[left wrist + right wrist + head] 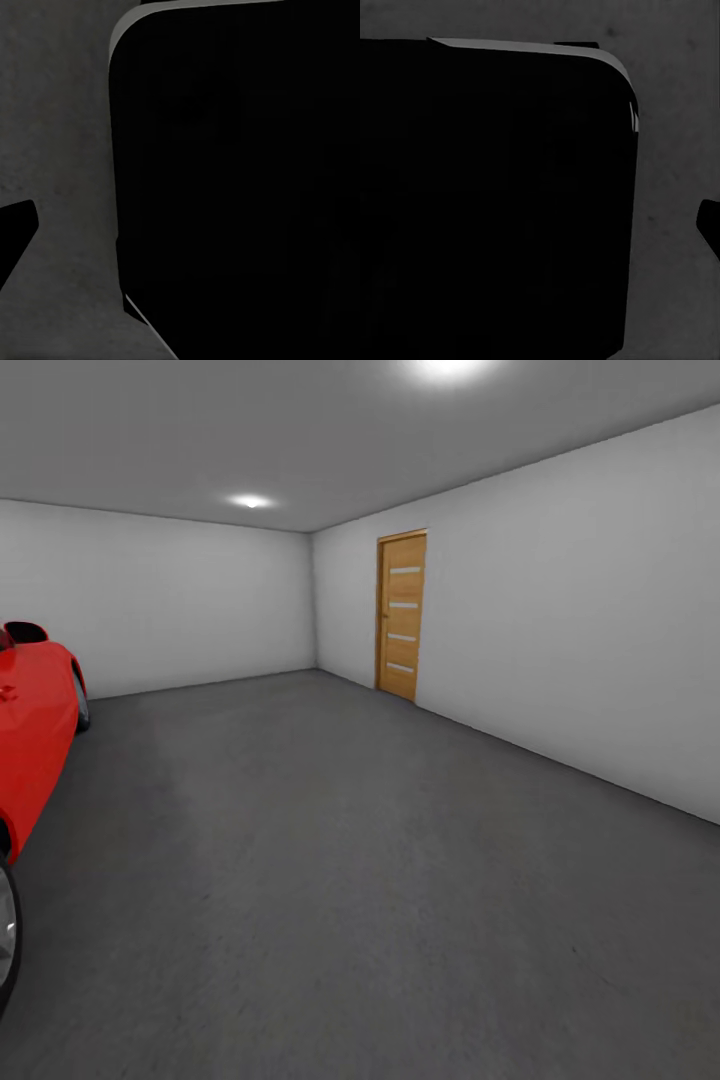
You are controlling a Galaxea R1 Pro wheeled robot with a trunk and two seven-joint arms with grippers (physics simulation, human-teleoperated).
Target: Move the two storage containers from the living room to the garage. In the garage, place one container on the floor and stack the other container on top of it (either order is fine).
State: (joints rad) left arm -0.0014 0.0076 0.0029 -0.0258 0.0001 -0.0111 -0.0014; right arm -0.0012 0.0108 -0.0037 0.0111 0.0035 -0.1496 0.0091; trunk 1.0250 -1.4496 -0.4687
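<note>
Head view: garage interior. Dark grey speckled floor (380,880) fills the lower frame and runs back to the walls. White-grey walls: back wall (170,600), right wall (570,620), meeting at a corner left of a door. Door (402,615) is honey-brown wood with four narrow pale horizontal panes, shut, set in the right wall near that corner. Grey ceiling with two glowing lights, one (250,501) over the back wall, one (450,368) at the top edge.

Red car (30,730) at the left edge, cut off by the frame; rounded glossy body, one wheel (80,700) at its far end and part of another (6,935) at the near end. It stands on the floor, well apart from the door.

Left wrist view: a large black rounded-corner shape (240,180) with a thin pale rim, over grey speckled floor (60,135). A small black wedge (15,232) at the frame's edge. Cannot identify either.

Right wrist view: similar black rounded-corner shape (495,202) with a pale edge, over grey floor (675,135); small black bit (711,225) at the edge.

Grippers: no fingers recognisable, so spread or pressed together cannot be told for either.

Containers: cannot be located; the black shapes are too dark to identify.
</note>
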